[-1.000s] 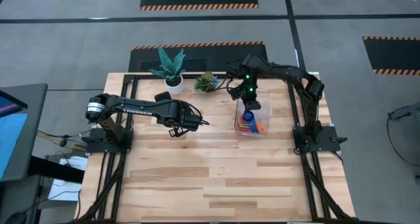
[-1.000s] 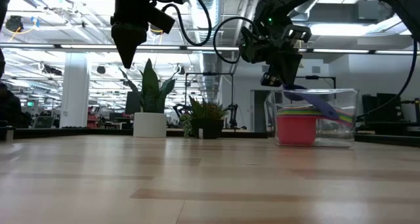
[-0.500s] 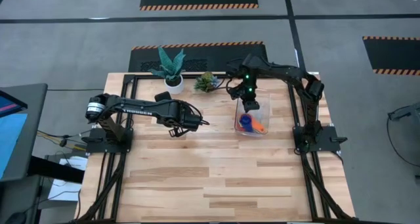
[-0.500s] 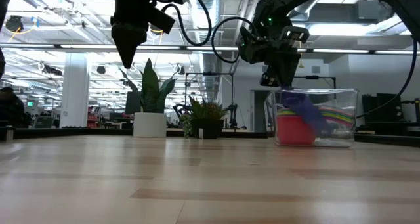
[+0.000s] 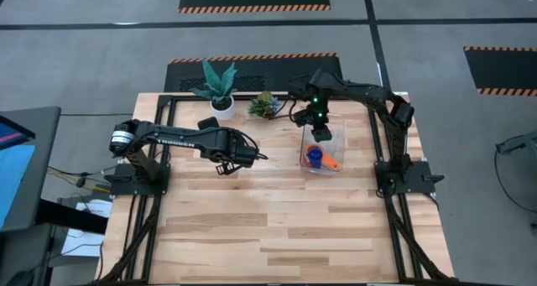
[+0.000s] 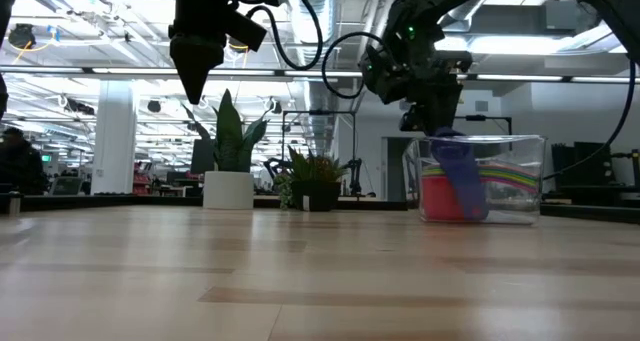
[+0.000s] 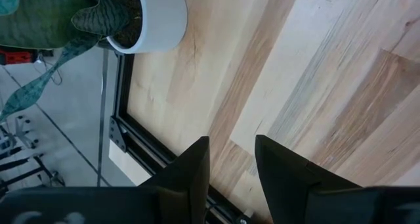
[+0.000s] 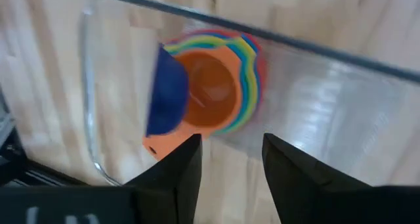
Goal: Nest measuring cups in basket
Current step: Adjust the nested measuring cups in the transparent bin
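Grey concrete floor point(image 5: 470, 185) with black mats edged in orange-and-black stripes surrounds your desk point(image 5: 277, 227), a pale butcher-block top of long wooden planks that fills the middle of the high view, set in a black metal frame.

Your left arm point(image 5: 168, 141) lies across the left-centre of that view, matte black and jointed. Its tool point(image 5: 260, 158) hangs above bare wood, well apart from the basket; in the left wrist view the two dark fingers point(image 7: 190, 175) stand apart with only planks between them, grasping nothing. Your right arm point(image 5: 369, 97) bends in from the upper right, and the right tool point(image 5: 320, 137) sits over the basket's far end. Its fingers point(image 8: 177, 168) are spread and empty in the right wrist view.

At upper centre you have a spiky, striped-leaf plant in a smooth white round pot point(image 5: 221, 106), with a smaller bushy plant point(image 5: 264, 105) in a dark pot just beside it.

Right of centre is the basket point(image 5: 336, 143), clear glossy plastic with rounded corners and low walls. Inside it the measuring cups point(image 8: 246, 76) sit nested, their round rims showing as thin rings of red, yellow, green and blue around the orange cup point(image 8: 210, 92). A dark blue cup point(image 8: 167, 92) leans tilted on the stack's edge, not seated; in the low view it slants down behind the basket's wall. How many cups lie beneath you cannot count, since only rims show.
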`<action>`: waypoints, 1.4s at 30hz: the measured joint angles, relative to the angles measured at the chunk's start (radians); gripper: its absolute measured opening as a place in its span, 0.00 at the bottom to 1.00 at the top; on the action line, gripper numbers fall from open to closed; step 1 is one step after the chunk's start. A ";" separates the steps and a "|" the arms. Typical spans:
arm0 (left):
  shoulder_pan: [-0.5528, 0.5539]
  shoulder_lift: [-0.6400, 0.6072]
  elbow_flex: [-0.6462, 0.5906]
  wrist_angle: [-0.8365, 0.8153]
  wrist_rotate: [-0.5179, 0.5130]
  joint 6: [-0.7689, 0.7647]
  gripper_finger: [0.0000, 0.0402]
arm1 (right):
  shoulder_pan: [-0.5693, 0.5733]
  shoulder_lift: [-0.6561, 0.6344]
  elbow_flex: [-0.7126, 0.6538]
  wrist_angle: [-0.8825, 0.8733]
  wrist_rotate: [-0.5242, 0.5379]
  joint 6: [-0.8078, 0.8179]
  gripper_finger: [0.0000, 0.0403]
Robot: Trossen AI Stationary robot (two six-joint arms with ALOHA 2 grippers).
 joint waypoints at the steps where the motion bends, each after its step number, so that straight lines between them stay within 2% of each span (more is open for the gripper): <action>1: 0.000 0.000 0.000 0.000 0.000 0.000 0.28 | 0.000 0.000 0.000 -0.001 0.019 0.016 0.45; 5: 0.000 0.000 0.000 0.014 0.000 0.008 0.28 | -0.007 -0.006 0.007 -0.015 0.086 0.092 0.45; 14: 0.000 0.000 0.000 0.039 0.000 0.014 0.28 | -0.027 -0.032 0.121 -0.043 0.081 0.356 0.41; 21: 0.000 0.000 0.000 0.042 0.000 0.014 0.28 | 0.007 -0.169 0.124 -0.045 0.071 0.558 0.41; 28: 0.000 0.000 0.000 0.053 0.000 0.013 0.28 | 0.127 -0.341 0.120 -0.008 0.082 0.654 0.40; 33: 0.000 0.000 0.000 0.086 0.000 0.007 0.28 | 0.256 -0.435 -0.017 0.155 0.192 0.803 0.38; 37: 0.000 0.000 0.000 0.084 0.000 -0.048 0.28 | 0.364 -0.535 -0.205 0.215 0.358 1.061 0.34; 39: 0.000 0.000 0.000 0.083 -0.001 -0.057 0.28 | 0.422 -0.601 -0.314 0.306 0.428 1.212 0.32; 42: 0.000 0.000 0.000 0.093 -0.026 -0.054 0.28 | 0.470 -0.693 -0.452 0.488 0.506 1.346 0.29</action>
